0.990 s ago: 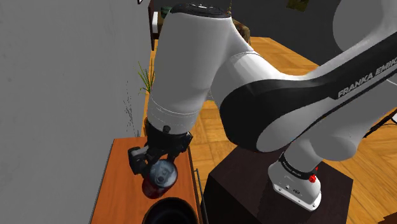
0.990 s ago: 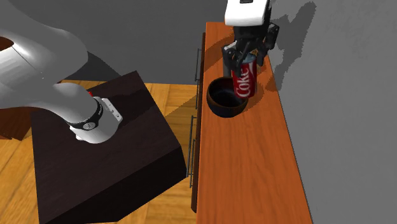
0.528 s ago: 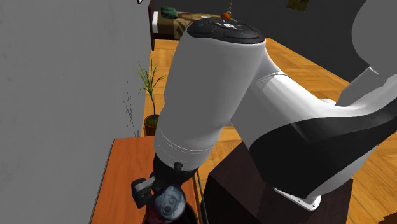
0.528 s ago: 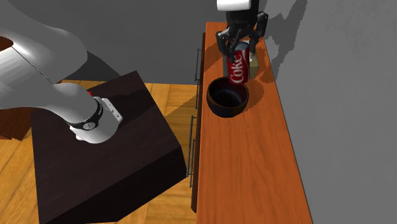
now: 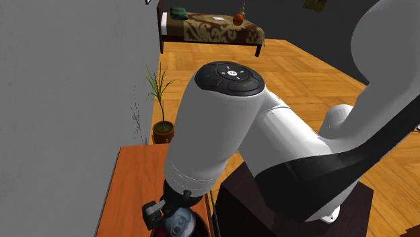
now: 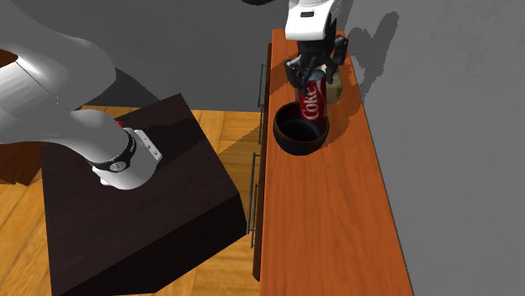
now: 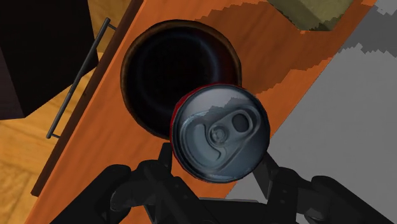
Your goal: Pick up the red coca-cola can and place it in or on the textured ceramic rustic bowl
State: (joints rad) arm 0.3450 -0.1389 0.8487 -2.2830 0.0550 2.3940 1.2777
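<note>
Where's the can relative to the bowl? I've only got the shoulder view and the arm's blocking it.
Observer: In the second exterior view the red can hangs roughly upright, its base overlapping the wall-side rim of the dark bowl.
Operator: Grip okay?
Observer: In the wrist view the gripper has both fingers clasping the can's sides just below its top.
Operator: Anything close by?
Observer: A tan block sits on the counter behind the can, near the wall and apart from the bowl.
</note>
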